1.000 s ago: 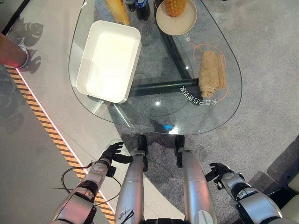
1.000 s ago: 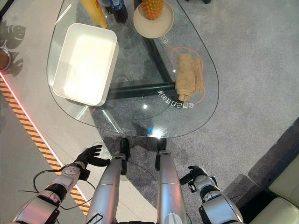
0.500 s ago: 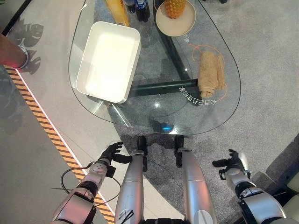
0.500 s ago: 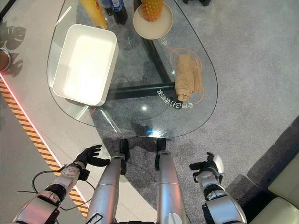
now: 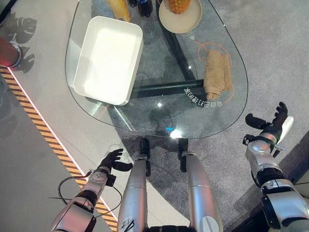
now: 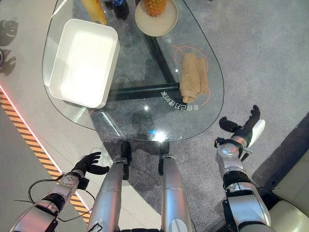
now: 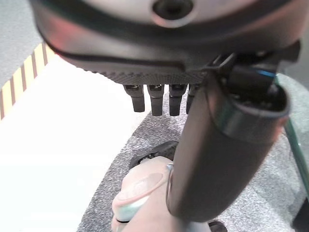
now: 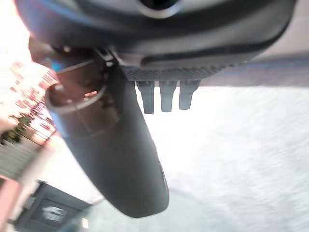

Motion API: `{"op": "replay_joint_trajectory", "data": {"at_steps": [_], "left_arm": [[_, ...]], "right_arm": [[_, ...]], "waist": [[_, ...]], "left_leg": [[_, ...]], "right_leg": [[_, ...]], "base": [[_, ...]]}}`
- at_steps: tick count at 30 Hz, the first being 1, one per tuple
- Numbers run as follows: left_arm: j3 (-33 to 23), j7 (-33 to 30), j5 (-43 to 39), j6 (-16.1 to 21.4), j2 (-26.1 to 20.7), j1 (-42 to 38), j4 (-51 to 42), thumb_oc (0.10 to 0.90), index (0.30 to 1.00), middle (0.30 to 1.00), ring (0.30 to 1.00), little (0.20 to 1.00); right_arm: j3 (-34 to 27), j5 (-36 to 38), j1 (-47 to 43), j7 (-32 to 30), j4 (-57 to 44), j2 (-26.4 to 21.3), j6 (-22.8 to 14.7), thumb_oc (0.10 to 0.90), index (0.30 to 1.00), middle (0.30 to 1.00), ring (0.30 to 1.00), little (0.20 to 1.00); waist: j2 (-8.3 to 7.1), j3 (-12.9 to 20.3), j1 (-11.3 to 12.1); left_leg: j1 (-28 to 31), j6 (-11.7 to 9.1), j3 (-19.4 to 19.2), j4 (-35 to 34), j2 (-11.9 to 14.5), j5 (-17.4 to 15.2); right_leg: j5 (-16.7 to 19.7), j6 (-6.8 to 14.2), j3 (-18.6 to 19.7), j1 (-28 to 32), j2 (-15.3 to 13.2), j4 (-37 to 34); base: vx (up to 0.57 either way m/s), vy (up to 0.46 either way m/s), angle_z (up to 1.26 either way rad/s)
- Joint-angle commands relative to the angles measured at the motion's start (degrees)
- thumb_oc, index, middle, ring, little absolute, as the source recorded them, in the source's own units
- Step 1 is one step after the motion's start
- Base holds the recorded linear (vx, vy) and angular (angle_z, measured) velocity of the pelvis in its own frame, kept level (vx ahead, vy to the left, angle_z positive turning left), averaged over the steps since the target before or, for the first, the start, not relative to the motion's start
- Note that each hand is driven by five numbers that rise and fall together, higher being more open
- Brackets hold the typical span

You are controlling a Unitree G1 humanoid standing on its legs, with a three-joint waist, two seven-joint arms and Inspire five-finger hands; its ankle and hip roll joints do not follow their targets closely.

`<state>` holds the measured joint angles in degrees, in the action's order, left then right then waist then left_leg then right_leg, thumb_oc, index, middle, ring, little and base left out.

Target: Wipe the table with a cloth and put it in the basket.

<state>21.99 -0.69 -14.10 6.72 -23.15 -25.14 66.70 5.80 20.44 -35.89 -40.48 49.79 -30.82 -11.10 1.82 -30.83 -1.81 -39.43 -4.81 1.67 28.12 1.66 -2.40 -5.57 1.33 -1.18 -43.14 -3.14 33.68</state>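
Observation:
A folded tan cloth (image 5: 216, 73) lies on the right part of the glass table (image 5: 159, 113). The white rectangular basket (image 5: 109, 59) stands on the table's left part. My right hand (image 5: 271, 129) is raised beside the table's right edge, below the cloth, fingers straight and holding nothing. My left hand (image 5: 110, 161) hangs low over the floor at the lower left, fingers relaxed and empty. In the wrist views the left fingers (image 7: 156, 99) and right fingers (image 8: 165, 96) are extended.
A round plate with a pineapple (image 5: 180, 8) stands at the table's far side, with bottles (image 5: 119, 7) beside it. An orange-and-black striped line (image 5: 44, 135) crosses the floor at the left. A person's shoe (image 5: 8, 51) is at the far left.
My right hand has risen from low by my leg up to the table's right edge. The camera has shifted slightly. The left hand stays low.

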Motion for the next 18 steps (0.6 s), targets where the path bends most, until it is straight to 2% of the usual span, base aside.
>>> {"op": "replay_joint_trajectory", "data": {"at_steps": [1,2,4,7,18], "left_arm": [[-0.1,-0.7,-0.7,-1.6,-1.5,5.2,-0.2,0.8,0.9,0.9,0.9,0.9],[0.1,-0.9,-0.8,-1.8,-1.1,5.0,-0.3,0.8,0.9,0.9,0.9,0.9],[0.1,-1.0,-0.7,-1.8,-1.0,4.9,-0.4,0.8,0.9,0.9,0.9,0.9],[0.6,-1.0,-0.5,-2.2,-0.6,4.5,-0.6,0.8,0.9,0.9,0.9,0.9],[1.2,-1.4,0.2,-2.8,0.9,4.0,-1.1,0.8,0.9,0.9,0.9,0.9]], "right_arm": [[0.0,0.2,-0.5,-6.0,-6.1,-5.3,-3.8,0.8,0.9,0.9,0.9,0.9],[1.1,-0.5,-3.0,-6.9,-9.7,-5.2,-3.0,0.8,0.9,0.9,0.9,0.9],[1.3,-0.7,-3.4,-7.0,-10.1,-5.1,-3.1,0.8,0.9,0.9,0.9,0.9],[3.3,-2.2,-6.8,-7.1,-13.9,-4.3,-1.0,0.8,0.9,0.9,0.9,0.9],[8.5,-3.1,-14.4,-5.9,-16.4,-2.8,5.1,0.8,0.9,0.9,0.9,0.9]], "waist": [[-0.03,1.0,0.0],[0.08,1.0,0.0],[0.1,1.0,0.0],[0.21,1.0,0.3],[0.92,1.0,1.3]], "left_leg": [[0.2,3.3,-2.5,2.8,-3.5,-3.1],[0.4,3.2,-2.6,2.3,-3.5,-2.9],[0.3,3.2,-2.6,2.2,-3.5,-2.9],[0.6,3.0,-2.7,1.8,-3.4,-2.8],[1.8,2.8,-3.0,-0.3,-3.6,-2.0]], "right_leg": [[-1.3,-0.4,-2.6,3.9,1.8,-0.6],[-1.2,-0.4,-2.6,4.0,1.8,-1.3],[-1.2,-0.4,-2.6,4.0,1.7,-1.3],[-1.3,-0.4,-2.5,4.3,1.6,-1.8],[-1.4,-1.0,-2.5,5.1,1.7,-3.1]], "base": [[-0.04,0.058,0.01],[-0.04,0.057,-0.01],[-0.02,0.024,-0.03],[0.0,0.0,0.0],[0.0,0.0,0.0]]}}
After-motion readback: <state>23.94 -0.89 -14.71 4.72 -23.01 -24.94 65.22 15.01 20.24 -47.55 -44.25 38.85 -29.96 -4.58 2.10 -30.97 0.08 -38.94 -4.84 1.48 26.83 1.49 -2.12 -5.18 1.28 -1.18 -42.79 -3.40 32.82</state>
